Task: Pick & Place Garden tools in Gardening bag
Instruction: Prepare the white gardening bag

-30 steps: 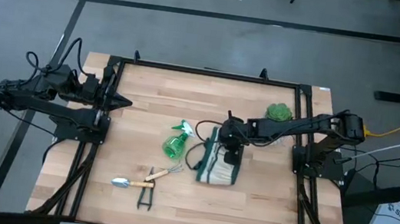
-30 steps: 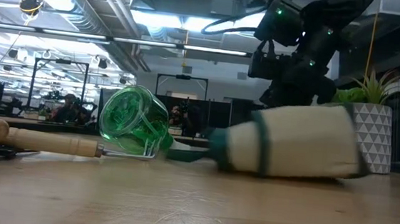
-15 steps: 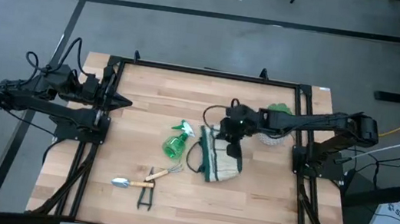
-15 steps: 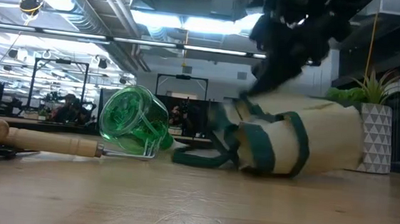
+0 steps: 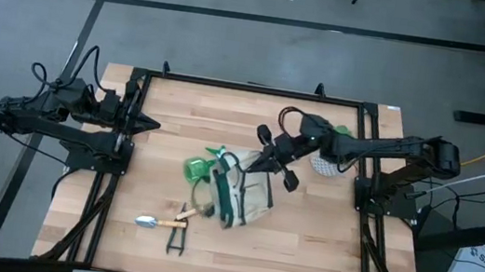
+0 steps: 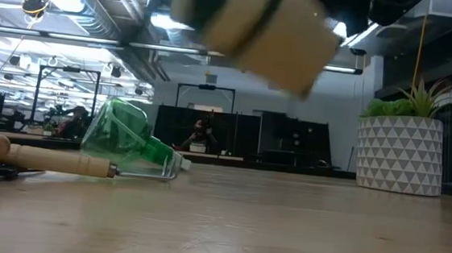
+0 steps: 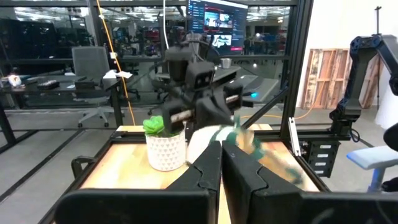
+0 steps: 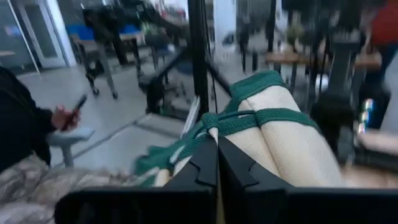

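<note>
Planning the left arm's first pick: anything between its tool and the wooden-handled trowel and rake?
Nothing visible. Bare table lies between the shut left tool and the trowel and rake; the right tool holds the beige bag further right.

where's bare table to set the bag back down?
Free: the strip between the gardening bag, lifted by the shut right gripper, and the table's right edge. Crowded: the spray bottle, trowel and hand rake.

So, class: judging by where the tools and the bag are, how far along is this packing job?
Done: nothing is packed. The green translucent spray bottle, silver trowel, hand rake and dark-handled shears all lie on the wooden table.
In hand: the right gripper is shut on the beige fabric bag with green trim, lifted clear in the low view.
Left: all four tools. The left gripper waits, shut, at the table's edge.
</note>
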`<state>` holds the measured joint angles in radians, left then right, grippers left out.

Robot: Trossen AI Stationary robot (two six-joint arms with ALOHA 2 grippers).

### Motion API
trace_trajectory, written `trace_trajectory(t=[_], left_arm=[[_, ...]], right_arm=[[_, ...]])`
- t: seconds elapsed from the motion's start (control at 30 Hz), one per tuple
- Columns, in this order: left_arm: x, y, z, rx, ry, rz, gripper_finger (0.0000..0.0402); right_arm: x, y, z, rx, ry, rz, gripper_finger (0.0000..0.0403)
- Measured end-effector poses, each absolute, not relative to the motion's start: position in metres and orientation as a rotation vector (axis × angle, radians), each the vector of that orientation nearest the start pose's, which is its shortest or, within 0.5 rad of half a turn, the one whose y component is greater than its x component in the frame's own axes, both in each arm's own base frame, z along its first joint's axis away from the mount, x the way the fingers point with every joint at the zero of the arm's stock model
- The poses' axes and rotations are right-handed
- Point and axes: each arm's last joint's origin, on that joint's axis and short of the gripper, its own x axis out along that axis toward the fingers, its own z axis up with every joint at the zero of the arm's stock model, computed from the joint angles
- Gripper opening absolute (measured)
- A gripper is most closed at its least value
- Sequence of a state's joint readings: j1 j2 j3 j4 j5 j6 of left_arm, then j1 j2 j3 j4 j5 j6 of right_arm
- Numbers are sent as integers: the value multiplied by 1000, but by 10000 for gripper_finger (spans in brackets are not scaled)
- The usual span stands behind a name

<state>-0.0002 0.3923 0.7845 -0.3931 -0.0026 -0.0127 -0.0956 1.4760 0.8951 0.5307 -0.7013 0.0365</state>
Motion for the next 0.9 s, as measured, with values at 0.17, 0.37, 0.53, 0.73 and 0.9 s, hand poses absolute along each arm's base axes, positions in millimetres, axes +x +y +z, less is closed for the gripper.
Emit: trace_trajectory(t=[0.17, 0.37, 0.53, 0.73, 0.9], left_arm=[[76, 0, 353, -13, 1, 3, 6], [76, 0, 353, -12, 1, 3, 6], [76, 0, 354, -13, 1, 3, 6], [76, 0, 354, -12, 1, 2, 6], [76, 0, 354, -12, 1, 3, 6]], right_arm=[[337, -3, 268, 1, -34, 624, 0], [361, 2, 236, -14, -134, 641, 0], [374, -17, 203, 19, -157, 593, 0], [381, -40, 169, 47, -84, 458, 0], [382, -51, 156, 69, -8, 424, 2]])
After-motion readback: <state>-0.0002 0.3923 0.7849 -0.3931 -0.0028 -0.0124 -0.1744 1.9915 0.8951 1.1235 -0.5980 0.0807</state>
